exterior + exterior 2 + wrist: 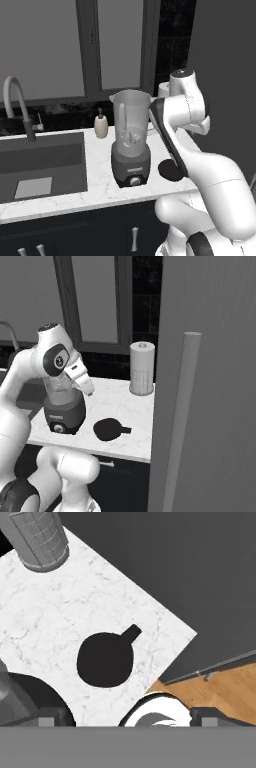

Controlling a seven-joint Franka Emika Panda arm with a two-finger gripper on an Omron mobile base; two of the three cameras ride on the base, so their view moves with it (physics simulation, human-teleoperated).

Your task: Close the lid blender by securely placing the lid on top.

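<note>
On white marble counter [125, 401], lid [106, 659] lies flat beside blender [131, 145]; gripper [125, 717] jaws spread, empty

Flat round black lid [108, 429] flat on white marble counter [125, 401], tab at 3 o'clock; dark-grey-based blender [63, 414] at 9 o'clock.
</note>
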